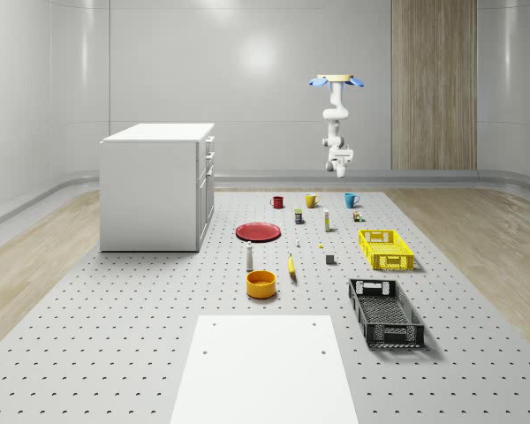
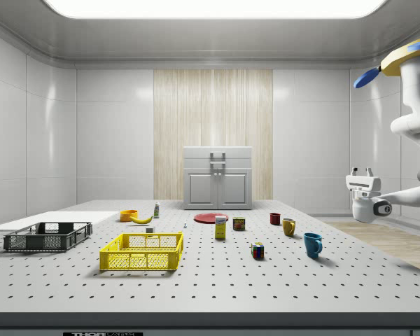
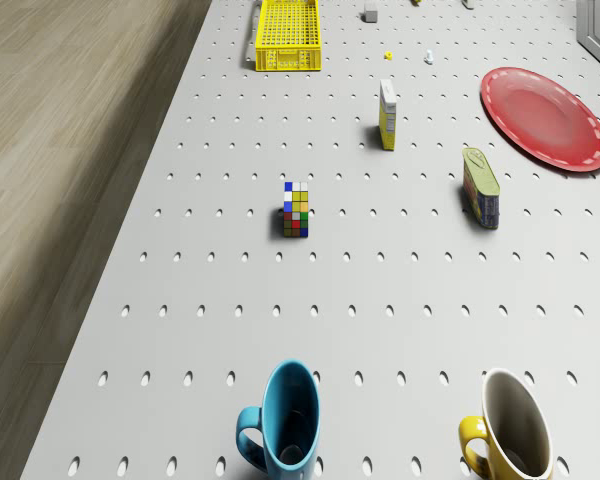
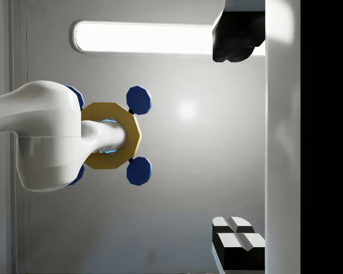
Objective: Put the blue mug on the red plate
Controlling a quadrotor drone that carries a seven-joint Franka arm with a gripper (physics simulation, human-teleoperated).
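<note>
The blue mug (image 1: 351,200) stands upright near the far end of the perforated table (image 1: 159,300), next to a yellow mug (image 1: 310,200). In the drone view the blue mug (image 3: 285,420) shows its open mouth and handle. The red plate (image 1: 259,231) lies flat nearer the cabinet, bare in the drone view (image 3: 543,117). The drone (image 1: 336,81) hovers high past the table's far end, beyond the blue mug (image 2: 312,244). My gripper (image 2: 362,172) hangs well above the mug, turned upward toward the drone (image 4: 111,136). It is open (image 4: 238,142) and holds nothing.
A red mug (image 1: 277,201), a Rubik's cube (image 3: 296,209), a can (image 3: 481,187) and a small box (image 3: 388,115) stand between mug and plate. A yellow crate (image 1: 386,249), a black crate (image 1: 385,311), an orange bowl (image 1: 261,283), a banana (image 1: 291,265) and a white cabinet (image 1: 155,185) lie beyond.
</note>
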